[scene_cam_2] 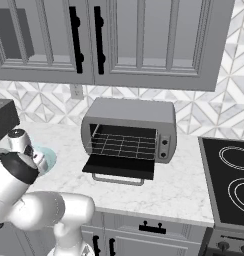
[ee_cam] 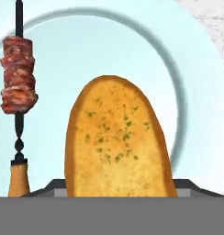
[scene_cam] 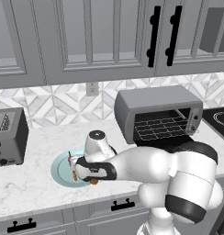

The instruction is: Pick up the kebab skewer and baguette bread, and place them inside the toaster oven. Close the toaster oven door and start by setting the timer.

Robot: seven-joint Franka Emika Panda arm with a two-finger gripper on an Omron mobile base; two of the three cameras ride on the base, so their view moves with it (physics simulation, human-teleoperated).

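Two dark fingertips of the gripper (scene_cam: 76, 173) flanking the golden-orange herb-flecked oval baguette bread (ee_cam: 116, 137) on the pale blue round plate (scene_cam: 58, 167); grip not yet confirmed, jaws neither wide nor clamped, so centre on the loaf before lifting. Just beside it on the plate: the thin dark kebab skewer (ee_cam: 18, 96) with reddish-brown meat chunks, to be left undisturbed. Right of plate: grey metal toaster oven (scene_cam: 156, 110), dark glass door (scene_cam_2: 120, 166) folded down, wire rack exposed; grey slot toaster (scene_cam: 9, 136) well apart to the left.

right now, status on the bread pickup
Gripper low over plate, fingers astride baguette bread. Kebab skewer beside it. Toaster oven door down, path clear.
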